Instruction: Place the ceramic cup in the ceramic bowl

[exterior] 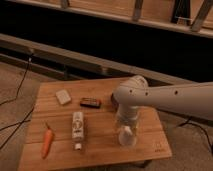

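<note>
The small white ceramic cup [128,140] stands upside down on the wooden table [100,150], near the front right. My gripper [126,128] hangs straight down from the white arm, which reaches in from the right. It is right over the cup's top and covers its base. Only a dark maroon sliver of the ceramic bowl [114,100] shows at the back of the table. The arm's elbow hides the rest of it.
A white bottle with a label [77,129] lies left of the cup. A carrot [47,141] lies near the front left. A pale block [63,96] and a dark bar [90,102] sit further back. Cables run on the floor at left.
</note>
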Available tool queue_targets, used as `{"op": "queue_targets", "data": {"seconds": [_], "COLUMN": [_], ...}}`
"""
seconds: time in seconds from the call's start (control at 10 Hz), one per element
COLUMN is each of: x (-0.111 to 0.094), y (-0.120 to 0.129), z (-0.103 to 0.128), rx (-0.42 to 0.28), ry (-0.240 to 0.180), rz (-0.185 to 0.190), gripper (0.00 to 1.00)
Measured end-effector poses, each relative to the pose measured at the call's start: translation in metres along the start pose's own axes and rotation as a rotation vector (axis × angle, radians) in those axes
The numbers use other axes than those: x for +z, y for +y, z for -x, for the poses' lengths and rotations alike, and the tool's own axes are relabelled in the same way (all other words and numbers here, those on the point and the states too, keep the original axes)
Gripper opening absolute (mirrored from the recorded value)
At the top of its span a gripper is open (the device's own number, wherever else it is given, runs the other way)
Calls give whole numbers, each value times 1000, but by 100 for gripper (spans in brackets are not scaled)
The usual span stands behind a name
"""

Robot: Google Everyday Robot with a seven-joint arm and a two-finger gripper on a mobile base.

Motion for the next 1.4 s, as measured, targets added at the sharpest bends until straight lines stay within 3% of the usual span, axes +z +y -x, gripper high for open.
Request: {"op": "queue_targets", "data": {"seconds": [0.4,0.7,1.0,1.4], "x": [16,2,-12,-13], "y": [-10,-16,-8,-16], "z": [15,25,28,20], "rx": [-9,-12,-13,-16], "ry": [41,23,2,27], "rz": [-14,-26,-11,-70], "gripper": [65,65,65,65]}}
